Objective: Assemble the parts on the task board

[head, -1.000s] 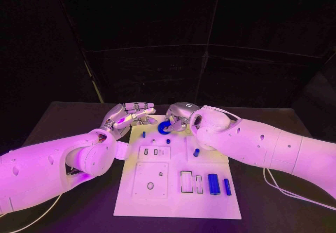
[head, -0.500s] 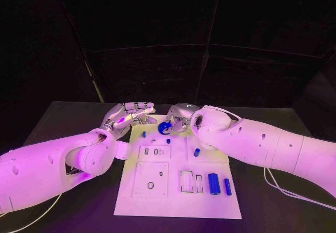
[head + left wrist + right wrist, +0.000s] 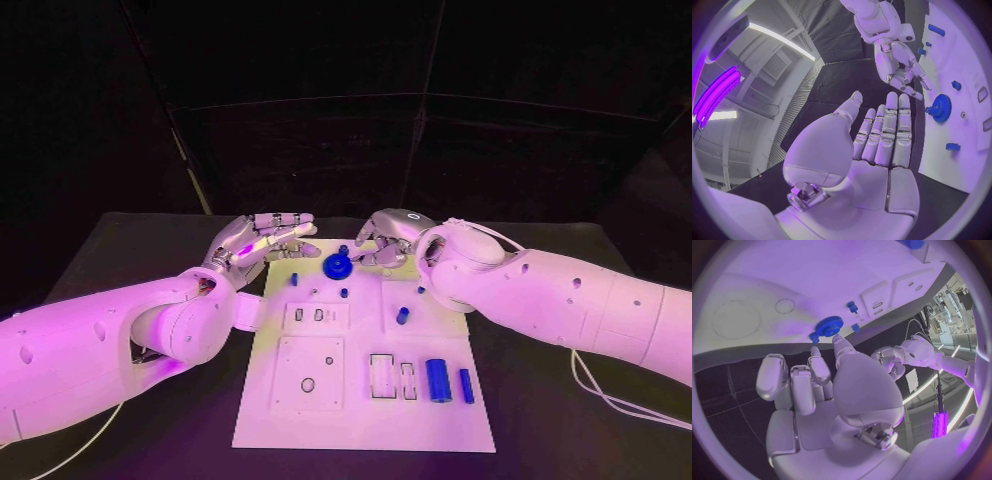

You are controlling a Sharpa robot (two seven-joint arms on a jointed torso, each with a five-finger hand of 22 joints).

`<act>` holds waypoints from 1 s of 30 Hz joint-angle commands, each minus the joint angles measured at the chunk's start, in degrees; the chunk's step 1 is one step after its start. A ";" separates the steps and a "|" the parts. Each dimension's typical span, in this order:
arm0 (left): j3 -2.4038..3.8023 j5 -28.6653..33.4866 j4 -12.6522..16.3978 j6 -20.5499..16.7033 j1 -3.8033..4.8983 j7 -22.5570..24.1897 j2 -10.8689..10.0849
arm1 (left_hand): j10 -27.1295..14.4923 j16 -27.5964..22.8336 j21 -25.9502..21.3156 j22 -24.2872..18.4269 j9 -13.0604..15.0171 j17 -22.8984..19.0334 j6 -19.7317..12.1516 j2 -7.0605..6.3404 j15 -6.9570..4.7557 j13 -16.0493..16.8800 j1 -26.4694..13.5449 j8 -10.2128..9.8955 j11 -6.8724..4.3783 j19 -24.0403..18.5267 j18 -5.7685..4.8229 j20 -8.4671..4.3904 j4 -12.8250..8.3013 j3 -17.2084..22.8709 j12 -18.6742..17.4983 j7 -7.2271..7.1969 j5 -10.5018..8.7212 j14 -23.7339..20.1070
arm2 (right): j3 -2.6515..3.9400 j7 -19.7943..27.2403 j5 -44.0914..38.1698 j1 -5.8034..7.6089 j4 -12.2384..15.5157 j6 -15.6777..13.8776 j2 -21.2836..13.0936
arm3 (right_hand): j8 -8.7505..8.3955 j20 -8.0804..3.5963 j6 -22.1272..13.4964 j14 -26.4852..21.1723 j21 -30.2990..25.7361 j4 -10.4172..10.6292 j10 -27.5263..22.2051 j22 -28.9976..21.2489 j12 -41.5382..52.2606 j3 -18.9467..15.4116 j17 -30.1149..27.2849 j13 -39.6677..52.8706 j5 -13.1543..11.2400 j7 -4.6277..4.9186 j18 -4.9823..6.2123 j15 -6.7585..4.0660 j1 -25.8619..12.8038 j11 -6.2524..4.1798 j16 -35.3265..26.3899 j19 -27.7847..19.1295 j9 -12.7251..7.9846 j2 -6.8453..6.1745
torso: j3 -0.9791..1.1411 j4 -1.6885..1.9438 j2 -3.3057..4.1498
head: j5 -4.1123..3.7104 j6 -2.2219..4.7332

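Note:
The white task board (image 3: 361, 400) lies in the middle of the table. A blue gear (image 3: 338, 265) sits on its far end, also seen as the gear (image 3: 941, 107) and the gear (image 3: 828, 326). My right hand (image 3: 389, 233) hovers just right of the gear with its fingers loosely bent and holds nothing; in the right wrist view one fingertip (image 3: 837, 340) is close to the gear. My left hand (image 3: 261, 240) is at the board's far left corner, its fingers (image 3: 887, 127) straight and together with nothing in them.
Small blue pegs (image 3: 294, 279) (image 3: 343, 292) (image 3: 404, 315) stand on the board's upper half. Two blue cylinders (image 3: 437, 380) (image 3: 466, 385) lie near its right edge beside rectangular slots (image 3: 384, 372). Black table (image 3: 159, 250) surrounds the board.
My right hand has let go of the blue gear and drawn back to the right. The gear now rests on the board. The left hand has barely moved.

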 commanded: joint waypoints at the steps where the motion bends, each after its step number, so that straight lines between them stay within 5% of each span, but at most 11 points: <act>1: 0.03 0.05 0.01 0.75 0.12 0.40 -0.17 | -0.41 0.25 -0.35 -0.10 -0.02 0.08 -0.42 0.33 0.03 -0.07 -0.01 -0.03 0.18 0.30 0.58 -0.04 -0.12 -0.26 0.10 1.45 -0.32 -0.43 | 0.03 7.49 9.36 0.12 2.12 -7.67 -2.80 | -0.27 0.11 -0.08 3.67 0.24 -0.58 -0.26 -0.04 -0.38 -0.12 3.80 -0.15 0.09 0.18 -0.82 0.27 0.85 0.10 0.13 0.03 -0.06 -0.08 | 0.12 -0.43 -0.18 | -0.25 0.27; 9: 0.02 0.05 -0.41 0.81 0.20 0.35 -0.23 | -0.44 0.26 -0.38 -0.11 -0.01 0.09 -0.44 0.36 0.03 -0.07 -0.03 -0.01 0.18 0.30 0.58 -0.03 -0.11 -0.27 0.12 1.46 -0.31 -0.45 | 0.01 12.20 17.67 0.13 7.02 -5.87 -12.52 | -0.46 0.18 -0.48 3.12 -0.66 -1.95 -1.69 -1.93 -2.13 -0.65 1.71 -1.82 0.23 0.29 -0.45 0.32 3.22 0.17 -1.03 -1.25 -0.06 -0.61 | 0.64 -1.51 -0.90 | -1.30 0.65; 14: 0.01 0.05 -0.93 1.11 0.20 0.25 0.28 | -0.44 0.26 -0.38 -0.11 -0.01 0.09 -0.44 0.36 0.03 -0.07 -0.03 -0.01 0.18 0.30 0.58 -0.03 -0.11 -0.27 0.12 1.46 -0.31 -0.45 | -0.01 15.09 19.38 0.09 6.65 -3.89 -16.35 | -0.60 0.20 -1.07 2.96 -1.09 -2.92 -2.22 -2.66 -2.86 -1.04 1.14 -2.43 0.81 0.38 -0.32 0.35 4.82 0.22 -1.43 -1.78 -0.11 -1.15 | 1.10 -2.17 -1.34 | -2.05 0.61; 20: 0.00 0.05 -1.28 1.54 0.15 0.14 0.86 | -0.44 0.26 -0.38 -0.11 -0.01 0.09 -0.44 0.36 0.03 -0.07 -0.03 -0.01 0.18 0.30 0.58 -0.03 -0.11 -0.27 0.12 1.46 -0.31 -0.45 | -0.03 17.72 20.17 -0.79 2.98 -1.81 -17.64 | -0.71 0.28 -2.23 2.99 -1.38 -3.61 -2.70 -3.16 -3.51 -1.51 1.32 -2.99 1.23 0.60 -0.24 0.47 5.85 0.39 -1.42 -2.11 -0.18 -1.61 | 1.36 -2.28 -1.60 | -3.50 0.40; 30: -0.02 0.05 -1.69 1.67 0.05 0.04 1.19 | -0.46 0.27 -0.40 -0.12 -0.01 0.10 -0.46 0.36 0.03 -0.07 -0.03 0.00 0.18 0.30 0.57 -0.03 -0.12 -0.28 0.13 1.45 -0.31 -0.48 | -0.03 18.88 19.30 -3.17 -1.47 -0.50 -16.69 | -0.69 0.37 -2.90 3.00 -1.64 -3.91 -2.90 -3.69 -3.72 -1.74 1.32 -3.15 1.39 0.74 -0.14 0.57 6.36 0.50 -1.45 -2.43 -0.18 -1.60 | 1.76 -2.04 -1.66 | -3.68 0.21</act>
